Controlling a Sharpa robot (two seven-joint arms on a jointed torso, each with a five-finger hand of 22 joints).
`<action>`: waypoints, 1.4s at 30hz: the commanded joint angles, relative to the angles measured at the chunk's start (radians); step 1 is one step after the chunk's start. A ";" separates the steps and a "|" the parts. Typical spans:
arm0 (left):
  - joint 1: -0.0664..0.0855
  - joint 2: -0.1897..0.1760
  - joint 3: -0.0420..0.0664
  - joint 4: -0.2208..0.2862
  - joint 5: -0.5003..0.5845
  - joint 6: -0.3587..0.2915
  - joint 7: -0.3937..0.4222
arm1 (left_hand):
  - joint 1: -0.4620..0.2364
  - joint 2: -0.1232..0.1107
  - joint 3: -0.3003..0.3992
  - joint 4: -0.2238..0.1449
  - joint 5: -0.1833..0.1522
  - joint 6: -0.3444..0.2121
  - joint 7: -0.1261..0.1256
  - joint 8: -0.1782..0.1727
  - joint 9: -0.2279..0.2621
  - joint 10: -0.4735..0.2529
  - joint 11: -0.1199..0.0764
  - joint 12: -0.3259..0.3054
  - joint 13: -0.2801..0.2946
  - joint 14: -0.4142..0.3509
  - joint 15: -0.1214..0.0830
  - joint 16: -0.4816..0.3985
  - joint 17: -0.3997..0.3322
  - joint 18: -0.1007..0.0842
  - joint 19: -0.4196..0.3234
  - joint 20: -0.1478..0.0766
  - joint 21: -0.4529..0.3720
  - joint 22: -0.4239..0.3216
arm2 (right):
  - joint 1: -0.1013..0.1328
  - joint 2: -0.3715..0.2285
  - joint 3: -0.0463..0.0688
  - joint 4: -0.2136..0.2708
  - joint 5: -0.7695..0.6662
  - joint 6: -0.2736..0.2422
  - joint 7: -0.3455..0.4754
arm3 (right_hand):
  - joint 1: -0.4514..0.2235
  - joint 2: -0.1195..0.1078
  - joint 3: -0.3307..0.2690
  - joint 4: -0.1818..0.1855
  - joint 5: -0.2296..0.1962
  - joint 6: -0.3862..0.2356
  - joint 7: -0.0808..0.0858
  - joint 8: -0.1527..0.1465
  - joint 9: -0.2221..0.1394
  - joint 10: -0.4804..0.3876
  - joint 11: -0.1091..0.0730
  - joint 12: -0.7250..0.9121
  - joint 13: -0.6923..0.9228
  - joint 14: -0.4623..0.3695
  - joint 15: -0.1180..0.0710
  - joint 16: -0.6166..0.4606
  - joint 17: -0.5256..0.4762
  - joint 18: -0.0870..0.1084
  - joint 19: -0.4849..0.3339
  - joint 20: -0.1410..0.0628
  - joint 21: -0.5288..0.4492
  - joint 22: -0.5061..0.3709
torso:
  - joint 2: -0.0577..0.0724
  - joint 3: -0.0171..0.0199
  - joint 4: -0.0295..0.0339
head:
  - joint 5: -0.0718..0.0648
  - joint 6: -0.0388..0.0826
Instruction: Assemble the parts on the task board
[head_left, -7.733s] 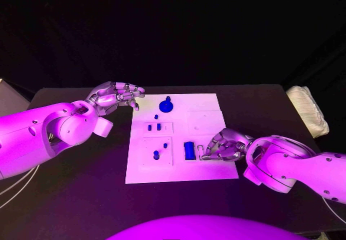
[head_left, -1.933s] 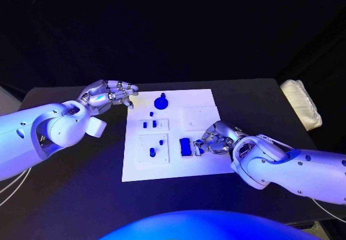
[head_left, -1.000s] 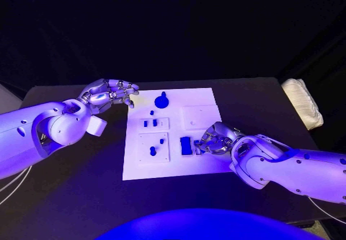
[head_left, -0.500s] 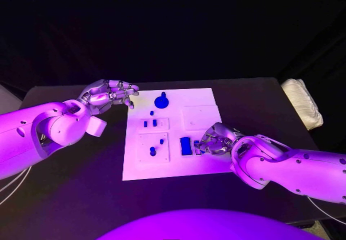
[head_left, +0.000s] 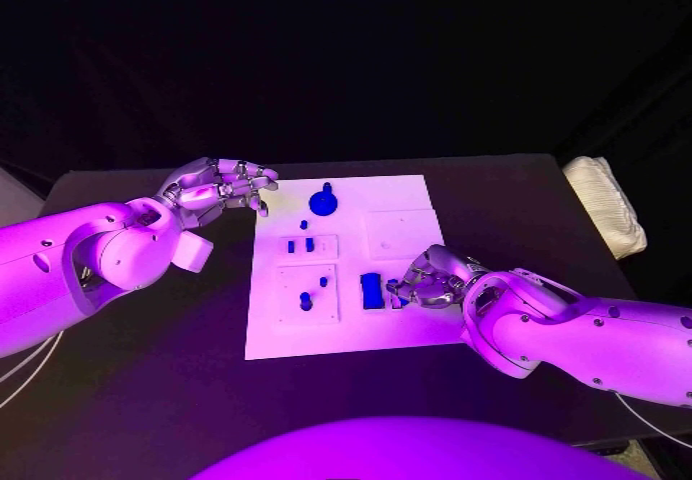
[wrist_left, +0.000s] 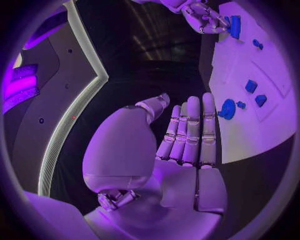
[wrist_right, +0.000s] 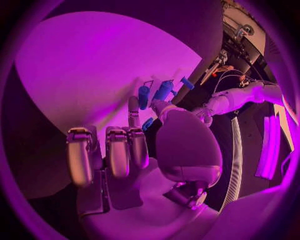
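The white task board (head_left: 411, 235) lies mid-table. On it are a round blue knob (head_left: 325, 203), two small blue blocks (head_left: 300, 245), a blue peg (head_left: 306, 300) and a long blue block (head_left: 372, 291). My right hand (head_left: 428, 279) is held over the board just right of the long block. Thumb and a finger pinch a small blue part (wrist_right: 148, 124) there, beside other parts (wrist_right: 164, 90). My left hand (head_left: 221, 186) hovers off the board's far left corner, loosely curled and holding nothing. From the left wrist, its fingers (wrist_left: 190, 130) point toward the knob (wrist_left: 228, 108).
A pale folded cloth (head_left: 606, 205) lies at the table's right edge. The black table (head_left: 159, 350) is bare left of the board, under my left arm. The left wrist view shows my right hand (wrist_left: 203, 17) by the long block (wrist_left: 235, 26).
Only my right hand has moved slightly in the last second. My right hand stays beside the long block with the small part, and the left hand holds its place.
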 joint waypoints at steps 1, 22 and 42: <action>0.000 0.001 0.001 0.001 0.002 0.019 0.003 | -0.004 0.003 -0.003 0.006 -0.001 0.004 0.002 0.002 0.001 -0.001 -0.005 0.003 -0.001 -0.005 0.001 0.002 0.001 0.013 0.006 0.001 -0.003 -0.002 | -0.001 0.000 0.000 0.006 -0.019 0.018 0.006 | -0.021 -0.001 -0.011 0.000 0.014 -0.004 -0.005 0.007 0.002 0.095 -0.007 -0.002 0.250 0.101 -0.009 -0.002 0.248 0.000 0.099 -0.008 0.003 0.255 | 0.000 0.0004 -0.0002 | -0.001 0.000; 0.000 0.001 0.001 -0.002 0.002 0.020 -0.001 | -0.005 0.003 -0.004 0.007 -0.001 0.004 0.002 0.002 0.001 -0.001 -0.005 0.003 -0.001 -0.005 0.001 0.002 0.001 0.013 0.006 0.001 -0.004 -0.002 | -0.001 -0.028 0.000 0.022 -0.025 0.036 0.019 | 0.001 -0.014 -0.019 -0.019 0.059 -0.016 -0.005 0.014 0.006 0.093 -0.008 -0.010 0.247 0.100 -0.010 -0.005 0.243 0.001 0.097 -0.010 -0.006 0.253 | 0.000 0.0005 -0.0008 | 0.000 -0.003; 0.000 0.003 0.000 -0.004 0.002 0.022 0.000 | -0.005 0.003 -0.004 0.007 -0.001 0.004 0.002 0.002 0.001 -0.001 -0.005 0.003 -0.001 -0.005 0.001 0.002 0.001 0.013 0.006 0.001 -0.004 -0.002 | -0.001 -0.018 0.000 -0.001 -0.085 0.054 0.017 | 0.191 -0.044 -0.021 -0.079 -0.145 -0.035 -0.001 0.019 0.000 0.083 -0.005 -0.043 0.234 0.098 -0.007 -0.011 0.233 0.005 0.092 -0.006 -0.025 0.248 | -0.001 -0.0019 0.0009 | -0.007 0.004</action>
